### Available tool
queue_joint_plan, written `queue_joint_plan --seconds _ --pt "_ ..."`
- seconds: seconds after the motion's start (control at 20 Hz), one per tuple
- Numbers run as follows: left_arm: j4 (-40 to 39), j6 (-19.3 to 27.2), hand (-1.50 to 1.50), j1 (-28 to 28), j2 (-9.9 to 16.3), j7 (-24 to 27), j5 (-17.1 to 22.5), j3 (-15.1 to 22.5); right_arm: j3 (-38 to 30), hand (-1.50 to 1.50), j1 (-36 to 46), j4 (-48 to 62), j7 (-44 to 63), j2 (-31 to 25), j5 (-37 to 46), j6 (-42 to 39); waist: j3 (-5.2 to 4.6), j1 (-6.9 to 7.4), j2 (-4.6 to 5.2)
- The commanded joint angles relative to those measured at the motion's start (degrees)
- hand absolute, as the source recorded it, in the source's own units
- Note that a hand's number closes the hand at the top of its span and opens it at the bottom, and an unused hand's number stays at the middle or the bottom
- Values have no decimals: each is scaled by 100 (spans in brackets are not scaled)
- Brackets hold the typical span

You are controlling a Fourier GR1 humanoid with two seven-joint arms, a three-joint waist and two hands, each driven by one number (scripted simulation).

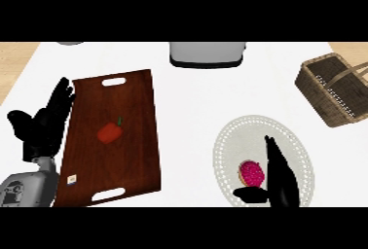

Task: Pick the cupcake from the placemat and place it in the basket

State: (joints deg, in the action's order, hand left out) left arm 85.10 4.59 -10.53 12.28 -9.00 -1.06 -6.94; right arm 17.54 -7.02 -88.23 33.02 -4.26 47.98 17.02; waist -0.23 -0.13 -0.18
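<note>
Spanning the view: white counter (pixel 194 97). Left side, dark wooden tray (pixel 108 141) with cut-out handles, red pepper (pixel 110 132) at its middle. Lower right, pale oval placemat (pixel 244 131). Wicker basket (pixel 336 90) at right edge, well apart from placemat. Grey appliance (pixel 207 53) at top centre. Left hand (pixel 43 127) at tray's left edge, fingers straight and spread, holding nothing. Right hand (pixel 280 177) on placemat, fingers straight, thumb below the pink-frosted cupcake (pixel 251 173), which it touches on the right; not curled round it.
</note>
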Motion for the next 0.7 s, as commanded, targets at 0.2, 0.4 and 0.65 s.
queue_joint_plan --seconds 0.2,0.4,0.65 --pt "650 3 0 333 -89 -334 -47 107 124 150 -99 234 -582 -197 -391 -552 26 51 6" --pt "-124 -209 0 98 27 149 82 -145 125 150 155 533 -667 -194 -313 -716 23 17 21" --pt "-162 72 0 -56 -140 88 -169 3 246 150 -98 818 -1046 56 -289 -253 25 4 24"
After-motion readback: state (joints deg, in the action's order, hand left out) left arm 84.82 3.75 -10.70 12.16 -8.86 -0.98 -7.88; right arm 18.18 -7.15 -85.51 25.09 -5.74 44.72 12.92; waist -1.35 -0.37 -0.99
